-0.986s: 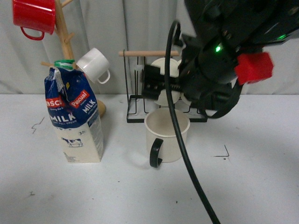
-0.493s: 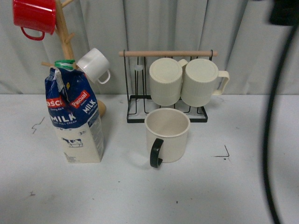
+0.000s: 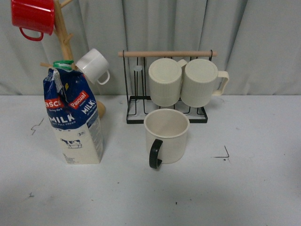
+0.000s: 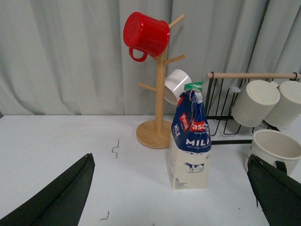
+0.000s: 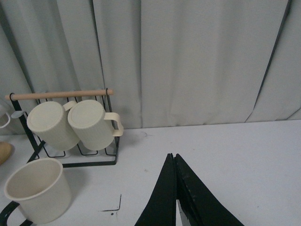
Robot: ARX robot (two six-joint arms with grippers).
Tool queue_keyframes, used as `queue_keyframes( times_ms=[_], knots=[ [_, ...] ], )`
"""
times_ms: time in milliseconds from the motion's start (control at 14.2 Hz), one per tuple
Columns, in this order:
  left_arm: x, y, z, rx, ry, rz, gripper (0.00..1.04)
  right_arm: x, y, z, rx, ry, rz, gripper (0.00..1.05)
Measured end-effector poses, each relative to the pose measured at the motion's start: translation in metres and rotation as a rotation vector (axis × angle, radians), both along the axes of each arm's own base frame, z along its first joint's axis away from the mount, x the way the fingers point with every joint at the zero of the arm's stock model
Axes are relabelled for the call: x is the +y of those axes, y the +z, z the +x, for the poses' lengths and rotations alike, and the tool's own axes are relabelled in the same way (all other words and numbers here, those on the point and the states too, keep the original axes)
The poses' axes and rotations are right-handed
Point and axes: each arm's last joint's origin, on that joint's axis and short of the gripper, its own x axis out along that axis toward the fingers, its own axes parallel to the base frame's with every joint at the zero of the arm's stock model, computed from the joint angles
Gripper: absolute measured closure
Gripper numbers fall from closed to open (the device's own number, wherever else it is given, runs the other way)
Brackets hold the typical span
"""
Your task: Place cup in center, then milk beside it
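The cup [image 3: 167, 136], a wide cream mug with its black handle towards me, stands upright on the white table in the front view. Its smiley face is hidden. A black corner mark [image 3: 223, 154] lies to its right. The milk [image 3: 73, 117] stands upright to the cup's left, apart from it. Neither gripper shows in the front view. My left gripper [image 4: 171, 197] is open and empty, back from the milk [image 4: 190, 141], with the cup [image 4: 275, 148] by one finger. My right gripper [image 5: 175, 157] is shut and empty, apart from the cup [image 5: 37, 188].
A wooden mug tree [image 3: 63, 42] behind the milk holds a red mug [image 3: 33, 16] and a small white cup [image 3: 94, 66]. A black wire rack [image 3: 167, 117] behind the cup holds two ribbed cream mugs [image 3: 164, 81]. A grey curtain closes the back.
The right arm, which filled the upper right of the front view over the cup, has drawn back out of that view. The cup and the milk stand where they were.
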Motion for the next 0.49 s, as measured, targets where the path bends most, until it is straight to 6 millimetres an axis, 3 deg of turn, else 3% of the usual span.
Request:
queue_keyframes(
  times_ms=[211, 493],
  knots=[
    [0.000, 0.000, 0.000, 0.000, 0.000, 0.000, 0.07, -0.013, -0.010, -0.016, 0.007, 0.002, 0.000, 1.03],
    [0.000, 0.000, 0.000, 0.000, 0.000, 0.000, 0.07, -0.014, -0.019, -0.033, 0.004, 0.000, 0.000, 1.03]
  ],
)
